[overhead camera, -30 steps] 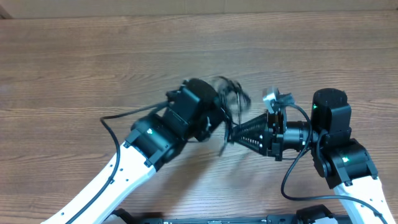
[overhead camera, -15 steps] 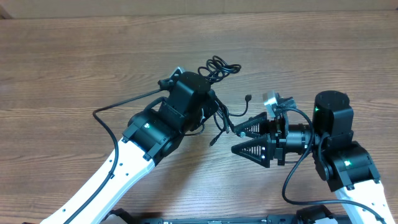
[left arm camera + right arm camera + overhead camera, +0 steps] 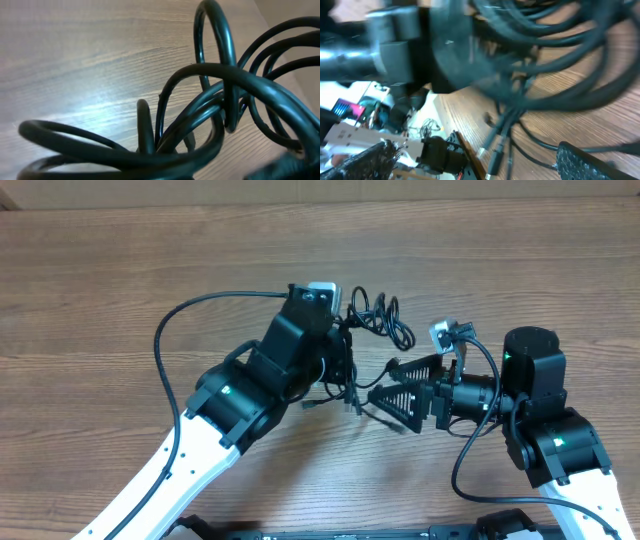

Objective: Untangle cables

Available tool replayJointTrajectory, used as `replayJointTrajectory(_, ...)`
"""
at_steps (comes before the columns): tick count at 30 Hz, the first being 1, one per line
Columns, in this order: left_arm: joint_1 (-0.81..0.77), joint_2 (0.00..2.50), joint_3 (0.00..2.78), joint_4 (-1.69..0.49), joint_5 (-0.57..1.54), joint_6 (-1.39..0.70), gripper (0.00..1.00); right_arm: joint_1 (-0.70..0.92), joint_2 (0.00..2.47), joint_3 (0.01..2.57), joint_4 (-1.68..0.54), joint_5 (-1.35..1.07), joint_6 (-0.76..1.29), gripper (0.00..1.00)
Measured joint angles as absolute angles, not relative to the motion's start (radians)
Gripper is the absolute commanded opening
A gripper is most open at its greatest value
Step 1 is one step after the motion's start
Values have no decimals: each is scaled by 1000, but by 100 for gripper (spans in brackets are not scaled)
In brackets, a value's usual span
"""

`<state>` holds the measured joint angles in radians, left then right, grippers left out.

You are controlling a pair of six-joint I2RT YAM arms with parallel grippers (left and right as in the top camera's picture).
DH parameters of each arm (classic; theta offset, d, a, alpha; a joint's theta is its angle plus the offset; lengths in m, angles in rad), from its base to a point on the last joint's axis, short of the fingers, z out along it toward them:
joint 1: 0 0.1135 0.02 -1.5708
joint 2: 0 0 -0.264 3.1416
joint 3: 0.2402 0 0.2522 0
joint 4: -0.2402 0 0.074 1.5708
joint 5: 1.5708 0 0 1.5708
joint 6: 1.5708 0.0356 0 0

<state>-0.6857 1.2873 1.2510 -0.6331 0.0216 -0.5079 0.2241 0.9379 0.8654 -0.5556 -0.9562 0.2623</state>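
Left gripper sits buried among the cables; whether it grips them cannot be told. Loops bunch just beyond it on the far side, with loose strands trailing nearer. To the right, the right gripper gapes wide, strands close by its tips.

The left arm reaches up and right from the near-left edge, wrist bent, its end effector mostly hidden under the wrist and clamped on the cables. The right arm folds leftward, its forearm level. Its end effector points at the left one, fingers spread wide
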Motion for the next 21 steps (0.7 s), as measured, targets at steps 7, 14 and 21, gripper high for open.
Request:
replayJointTrajectory(7,-686,1268,1251,-686,30,-259,4,224,938,865,-602,-841,315,100)
replayJointTrajectory(14,-686,1268,1250,-602,65,-205,4,224,938,865,-603,-822,322,100)
replayJointTrajectory(21,-685,1267,1249,-403,252,-199,4,224,937,865,-604,-820,318,100)
